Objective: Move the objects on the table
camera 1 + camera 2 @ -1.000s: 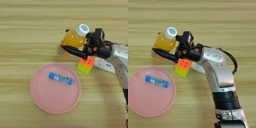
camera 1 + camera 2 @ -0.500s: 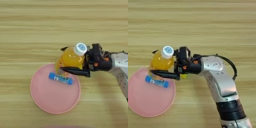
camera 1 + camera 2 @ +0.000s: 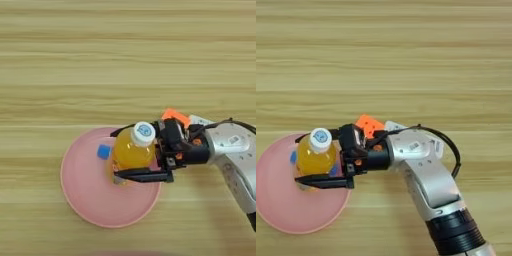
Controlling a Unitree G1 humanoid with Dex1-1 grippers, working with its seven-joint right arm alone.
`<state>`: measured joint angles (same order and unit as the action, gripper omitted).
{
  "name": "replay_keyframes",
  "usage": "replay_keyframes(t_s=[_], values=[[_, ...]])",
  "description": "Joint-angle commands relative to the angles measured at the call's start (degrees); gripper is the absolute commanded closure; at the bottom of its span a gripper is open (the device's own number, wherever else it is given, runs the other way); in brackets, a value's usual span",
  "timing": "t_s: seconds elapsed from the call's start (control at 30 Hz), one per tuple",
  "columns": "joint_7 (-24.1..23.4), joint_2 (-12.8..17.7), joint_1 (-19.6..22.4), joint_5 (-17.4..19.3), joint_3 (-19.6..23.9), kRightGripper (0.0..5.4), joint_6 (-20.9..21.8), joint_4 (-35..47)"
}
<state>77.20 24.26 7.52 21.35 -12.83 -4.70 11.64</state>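
My right gripper point(image 3: 116, 155) is shut on the orange-juice bottle point(image 3: 131, 152), one black finger on each side of it. The bottle with its white cap point(image 3: 320, 139) is upright over the right half of the pink plate point(image 3: 90, 200). I cannot tell whether it rests on the plate. The blue tube point(image 3: 103, 151) lies on the plate under the bottle, with only its end showing. The orange-and-yellow cube point(image 3: 368, 123) sits behind the wrist, off the plate. A corner of the white remote point(image 3: 394, 126) shows next to the cube; the forearm covers the rest.
The silver forearm point(image 3: 426, 175) comes in from the bottom right and crosses the table point(image 3: 125, 60) just right of the plate. Bare wood lies beyond the plate, toward the far edge and to the left.
The gripper has carried the bottle left and toward the near edge, from beside the cube to over the plate. The bottle now covers most of the blue tube. The cube and plate have stayed put.
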Motion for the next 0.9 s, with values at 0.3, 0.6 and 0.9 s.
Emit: replay_keyframes(t_s=[0.3,0.6,0.9], values=[[-0.9,-1.1,1.3,-3.0,-2.5,2.02,8.8,-4.3],[-1.0,-2.9,1.2,-3.6,-3.4,2.02,12.3,-9.2],[-1.2,-3.2,1.1,-4.6,-3.8,2.02,14.7,-12.1]])
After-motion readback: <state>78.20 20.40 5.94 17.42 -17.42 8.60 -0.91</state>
